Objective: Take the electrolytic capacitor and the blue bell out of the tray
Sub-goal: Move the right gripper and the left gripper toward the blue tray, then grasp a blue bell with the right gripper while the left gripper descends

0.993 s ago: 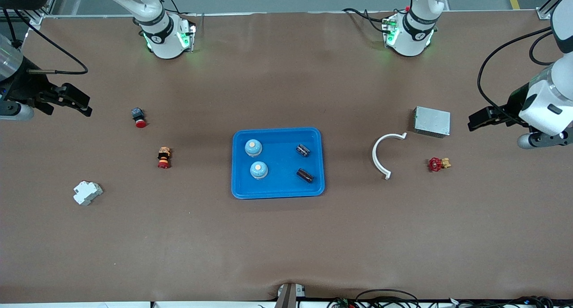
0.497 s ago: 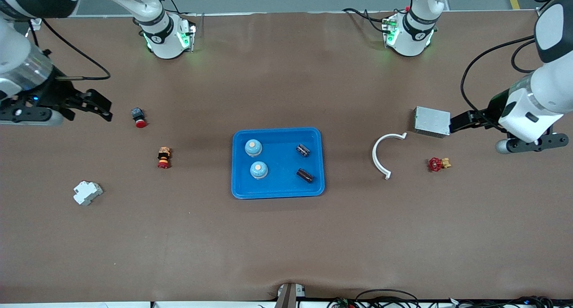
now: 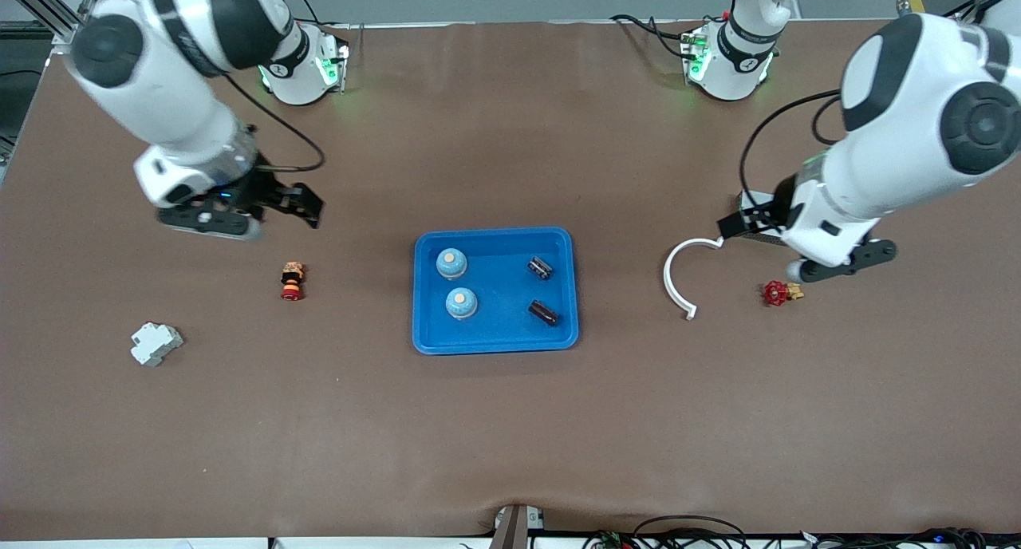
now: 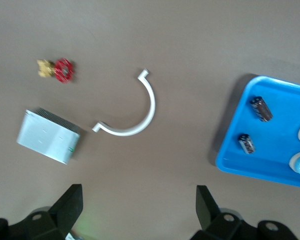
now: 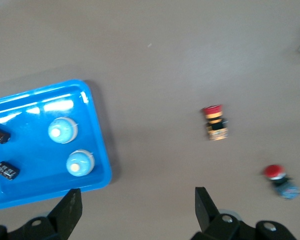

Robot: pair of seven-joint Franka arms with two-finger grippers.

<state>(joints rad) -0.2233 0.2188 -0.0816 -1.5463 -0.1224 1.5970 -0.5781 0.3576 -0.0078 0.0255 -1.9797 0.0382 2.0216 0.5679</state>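
While both arms are held above the counter [image 3: 510, 421], two bells [image 3: 451, 263] and two capacitors [image 3: 540, 267] are seen lying in the blue tray [image 3: 494, 343] at its middle, the bells toward the right arm's end of the tray and the capacitors toward the left arm's end. The right gripper [image 3: 307, 206] is held with fingers spread and empty over bare counter near a red-capped push button [image 3: 292, 282]. The left gripper [image 3: 732, 227] is held with fingers likewise apart and empty, over the end of a white curved strip [image 3: 678, 282], beside a grey metal box [image 4: 48, 137] and a red valve [image 3: 776, 293].
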